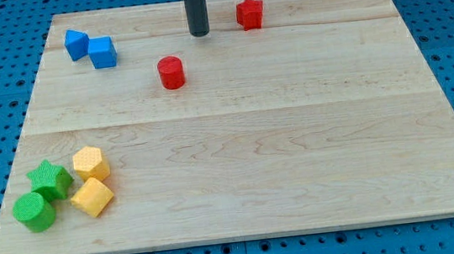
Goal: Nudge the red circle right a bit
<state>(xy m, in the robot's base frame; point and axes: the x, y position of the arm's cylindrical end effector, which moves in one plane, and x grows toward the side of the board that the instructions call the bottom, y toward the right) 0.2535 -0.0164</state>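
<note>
the red circle (171,72), a short glossy cylinder standing upright, was seen on the wooden surface (296,137) toward the view's top, left of centre. my tip (199,33), the tool, a plain rod grasping nothing, was placed just above and right of it, apart, with a red star (249,13) farther right.

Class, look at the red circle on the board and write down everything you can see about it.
The red circle is a short, solid-looking cylinder standing upright on its flat end, plain red. It sits on the wooden board in the upper part, left of centre. Nothing touches it: my tip is above and to its right, apart, and the red star lies farther right.
</note>
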